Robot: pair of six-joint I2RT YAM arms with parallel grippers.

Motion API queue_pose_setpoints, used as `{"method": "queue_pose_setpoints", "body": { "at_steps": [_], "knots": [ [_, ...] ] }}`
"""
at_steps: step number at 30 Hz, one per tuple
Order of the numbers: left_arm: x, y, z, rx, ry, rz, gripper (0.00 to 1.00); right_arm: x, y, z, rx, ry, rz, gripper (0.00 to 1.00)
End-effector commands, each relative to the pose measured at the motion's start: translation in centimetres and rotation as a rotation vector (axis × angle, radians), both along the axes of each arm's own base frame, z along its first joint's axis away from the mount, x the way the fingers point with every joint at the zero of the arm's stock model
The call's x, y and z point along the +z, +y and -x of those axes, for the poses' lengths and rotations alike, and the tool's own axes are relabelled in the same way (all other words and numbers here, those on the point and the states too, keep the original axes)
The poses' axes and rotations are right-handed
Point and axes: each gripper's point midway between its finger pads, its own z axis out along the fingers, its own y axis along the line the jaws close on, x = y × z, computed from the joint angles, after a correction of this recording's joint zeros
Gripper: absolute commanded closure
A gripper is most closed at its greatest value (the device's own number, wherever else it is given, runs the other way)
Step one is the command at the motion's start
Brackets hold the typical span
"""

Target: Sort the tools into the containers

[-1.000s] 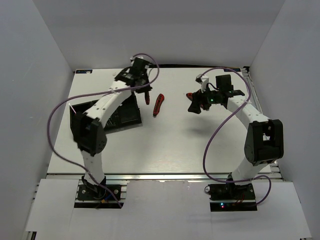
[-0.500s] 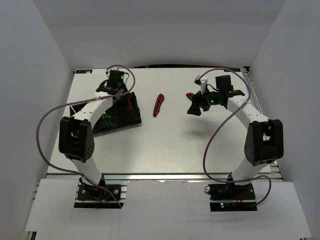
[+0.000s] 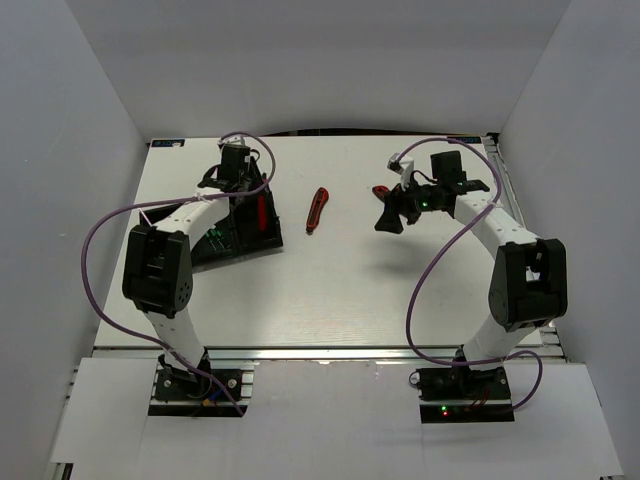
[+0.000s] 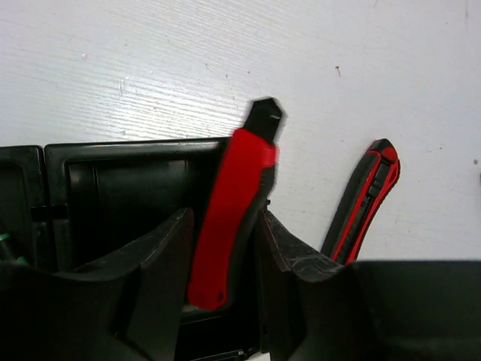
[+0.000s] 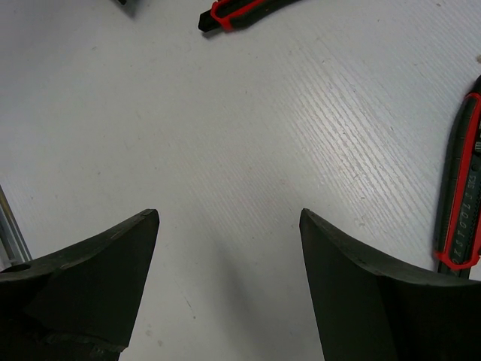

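Your left fingers are letting go of a red-and-black folding cutter in the black plastic three-box tray, in its end compartment nearest the loose cutter on the table. Its long axis points at the far wall. Right fingers apart, empty.

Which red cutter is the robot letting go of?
The red-and-black folding cutter between the opening left fingers, in the black plastic tray; the other two lie on the white table.
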Motion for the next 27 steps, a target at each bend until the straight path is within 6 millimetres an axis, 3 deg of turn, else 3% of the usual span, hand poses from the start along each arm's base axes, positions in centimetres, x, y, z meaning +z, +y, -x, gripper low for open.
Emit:
{"method": "queue_pose_setpoints", "body": {
  "at_steps": [1, 6, 8, 11, 12, 13, 14, 16, 17, 19, 20, 21, 23, 24, 26, 27],
  "knots": [
    [0.4, -0.2, 0.0, -0.016, -0.02, 0.014, 0.49, 1.3, 0.1, 0.6, 0.028, -0.023, -0.013, 0.18],
    [0.8, -0.2, 0.7, -0.029, -0.023, 0.016, 0.46, 0.9, -0.1, 0.2, 0.007, -0.002, 0.003, 0.17],
    [2.4, -0.3, 0.9, -0.046, -0.057, 0.019, 0.46, 0.5, -0.7, -1.0, -0.06, -0.024, 0.059, 0.18],
    [5.2, -0.9, 1.8, -0.112, -0.113, 0.028, 0.37, 0.3, -1.5, -2.5, -0.151, -0.043, 0.113, 0.18],
    [6.0, -1.0, 2.1, -0.13, -0.129, 0.033, 0.32, 0.0, -2.4, -3.8, -0.216, -0.071, 0.167, 0.17],
    [6.4, -1.5, 2.7, -0.162, -0.133, 0.049, 0.31, 0.0, -2.5, -4.4, -0.254, -0.078, 0.19, 0.17],
    [8.1, -1.7, 3.3, -0.182, -0.168, 0.064, 0.31, 0.0, -3.8, -5.9, -0.336, -0.113, 0.258, 0.16],
    [8.6, -2.2, 4.8, -0.212, -0.171, 0.103, 0.29, -1.1, -4.3, -7.3, -0.371, -0.124, 0.324, 0.13],
    [10.1, -2.2, 5.5, -0.214, -0.202, 0.128, 0.28, -1.5, -4.7, -7.8, -0.376, -0.129, 0.354, 0.13],
    [10.8, -2.7, 6.8, -0.238, -0.21, 0.169, 0.27, -2.5, -4.7, -9.2, -0.33, -0.142, 0.397, 0.11],
    [10.2, -2.8, 7.7, -0.245, -0.195, 0.181, 0.27, -3.7, -4.5, -9.5, -0.299, -0.13, 0.411, 0.11],
    [11.5, -2.8, 8.6, -0.252, -0.225, 0.199, 0.27, -3.4, -4.2, -10.2, -0.268, -0.154, 0.41, 0.1],
    [10.8, -2.9, 10.2, -0.255, -0.205, 0.233, 0.27, -5.1, -3.9, -10.4, -0.169, -0.158, 0.443, 0.11],
    [11.8, -2.8, 11.0, -0.257, -0.231, 0.243, 0.27, -4.8, -3.7, -11.2, -0.15, -0.179, 0.446, 0.11],
    [11.1, -2.5, 12.4, -0.241, -0.21, 0.264, 0.27, -6.3, -3.8, -11.7, -0.102, -0.166, 0.459, 0.11],
    [11.9, -2.3, 13.1, -0.235, -0.234, 0.277, 0.27, -5.9, -3.8, -12.6, -0.102, -0.181, 0.45, 0.11]
  ]
}}
